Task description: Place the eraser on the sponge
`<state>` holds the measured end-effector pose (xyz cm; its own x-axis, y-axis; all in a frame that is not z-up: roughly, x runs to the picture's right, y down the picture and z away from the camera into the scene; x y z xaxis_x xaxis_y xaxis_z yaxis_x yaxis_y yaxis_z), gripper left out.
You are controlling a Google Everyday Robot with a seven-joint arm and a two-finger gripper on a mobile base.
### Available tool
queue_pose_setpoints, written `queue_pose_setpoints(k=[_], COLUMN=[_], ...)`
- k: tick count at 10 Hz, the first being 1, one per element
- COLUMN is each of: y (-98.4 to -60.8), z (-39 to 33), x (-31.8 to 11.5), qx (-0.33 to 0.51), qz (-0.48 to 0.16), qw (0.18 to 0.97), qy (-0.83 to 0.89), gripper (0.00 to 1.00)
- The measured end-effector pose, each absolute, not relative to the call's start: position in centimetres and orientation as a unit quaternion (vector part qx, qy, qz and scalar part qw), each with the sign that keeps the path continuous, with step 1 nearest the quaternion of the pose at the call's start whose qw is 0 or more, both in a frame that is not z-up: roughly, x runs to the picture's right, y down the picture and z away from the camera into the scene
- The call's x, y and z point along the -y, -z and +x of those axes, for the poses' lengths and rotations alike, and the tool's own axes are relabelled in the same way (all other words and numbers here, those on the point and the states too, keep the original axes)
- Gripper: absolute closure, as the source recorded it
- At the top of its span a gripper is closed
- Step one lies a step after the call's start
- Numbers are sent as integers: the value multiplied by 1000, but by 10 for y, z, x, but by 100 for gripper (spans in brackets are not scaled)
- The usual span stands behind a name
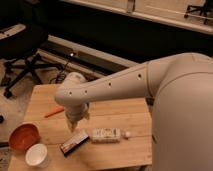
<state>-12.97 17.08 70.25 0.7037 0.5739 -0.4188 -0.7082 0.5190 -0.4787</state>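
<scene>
The eraser (74,142), a flat dark bar with a pale edge, lies on the wooden table (125,112) near its front, left of centre. My gripper (75,123) hangs at the end of the pale arm, pointing down, just above and behind the eraser. It is open and holds nothing. The sponge is hidden or out of view.
A pale patterned bottle (106,135) with a white cap lies just right of the eraser. An orange bowl (22,136) and a white cup (37,155) stand at the front left corner. An orange stick (53,111) lies at the left. A black office chair (22,52) stands behind the table.
</scene>
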Motion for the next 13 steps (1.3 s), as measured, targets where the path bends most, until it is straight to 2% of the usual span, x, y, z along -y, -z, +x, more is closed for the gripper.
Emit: queue_pose_setpoints(k=[3,6,13], y=[-720,-731,-733], z=[-118,-126,-128], x=[-191,-193,-196], qx=[-90,-85,-66], qz=[-347,-345,-344], qw=[877,894,912], qy=[-319,-274,-213], gripper=[35,35,35])
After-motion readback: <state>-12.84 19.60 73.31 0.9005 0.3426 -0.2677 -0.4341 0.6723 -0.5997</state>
